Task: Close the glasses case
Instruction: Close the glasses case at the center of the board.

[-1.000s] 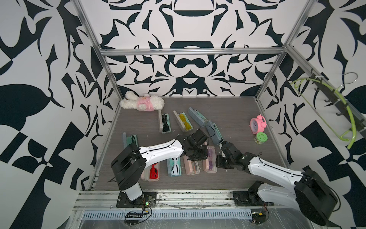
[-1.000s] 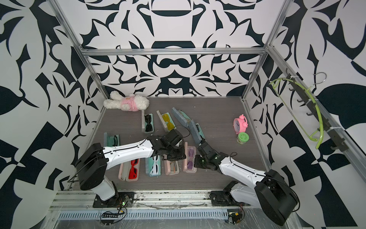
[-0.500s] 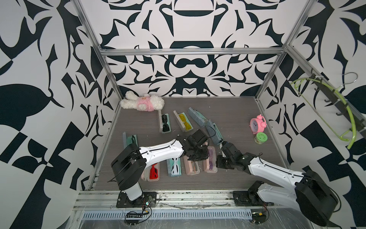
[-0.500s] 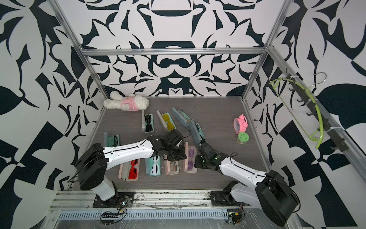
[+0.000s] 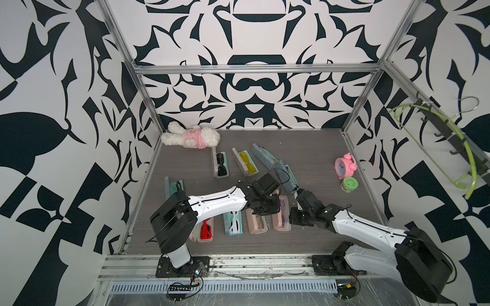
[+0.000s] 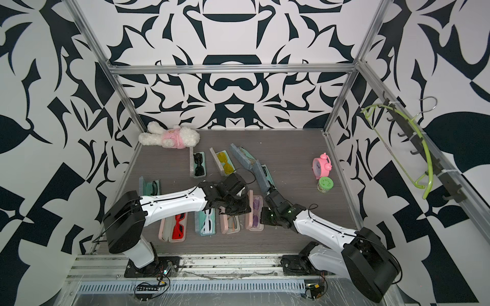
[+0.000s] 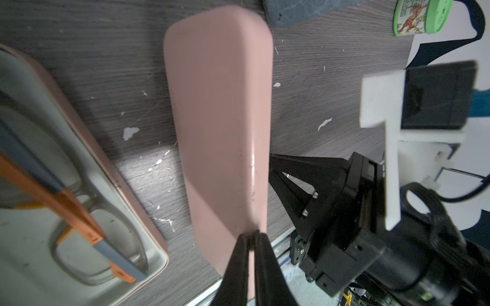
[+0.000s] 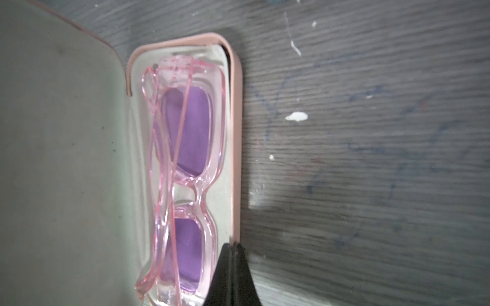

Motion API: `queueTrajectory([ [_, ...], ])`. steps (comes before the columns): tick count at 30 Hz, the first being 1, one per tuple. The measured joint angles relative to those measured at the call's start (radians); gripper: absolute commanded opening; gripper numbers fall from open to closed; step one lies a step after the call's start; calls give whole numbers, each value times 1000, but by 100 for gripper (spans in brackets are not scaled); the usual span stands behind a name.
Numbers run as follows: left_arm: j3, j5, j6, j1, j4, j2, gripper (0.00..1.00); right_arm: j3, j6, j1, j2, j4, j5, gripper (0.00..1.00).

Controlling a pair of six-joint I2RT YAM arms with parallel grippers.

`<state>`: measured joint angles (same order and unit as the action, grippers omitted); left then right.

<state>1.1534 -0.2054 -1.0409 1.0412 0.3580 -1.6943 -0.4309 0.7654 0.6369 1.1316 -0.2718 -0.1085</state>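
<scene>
My left fingers (image 7: 238,254), clenched empty, touch the raised lid (image 7: 220,106) of the pink glasses case (image 5: 277,225) from 9 o'clock; my right fingers (image 8: 225,265), likewise clenched, meet its rim at 3 o'clock.

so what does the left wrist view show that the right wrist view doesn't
Only left wrist: the outside of the lid with the shut left gripper at it, orange glasses in the next case, a green jar. Only right wrist: pink glasses with purple lenses inside the case. Both: the pink case, the grey table, the shut right gripper at the case's edge.
</scene>
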Motion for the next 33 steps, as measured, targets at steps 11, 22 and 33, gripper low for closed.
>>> queueTrajectory([
  [11,0,-6,-8,0,-11,-5,11,0,1,0,0,0,0,0],
  [22,0,-18,-14,5,-37,-16,11,0,3,0,0,0,0,0],
  [33,0,-21,-19,8,-48,-21,11,0,4,0,0,0,0,0],
])
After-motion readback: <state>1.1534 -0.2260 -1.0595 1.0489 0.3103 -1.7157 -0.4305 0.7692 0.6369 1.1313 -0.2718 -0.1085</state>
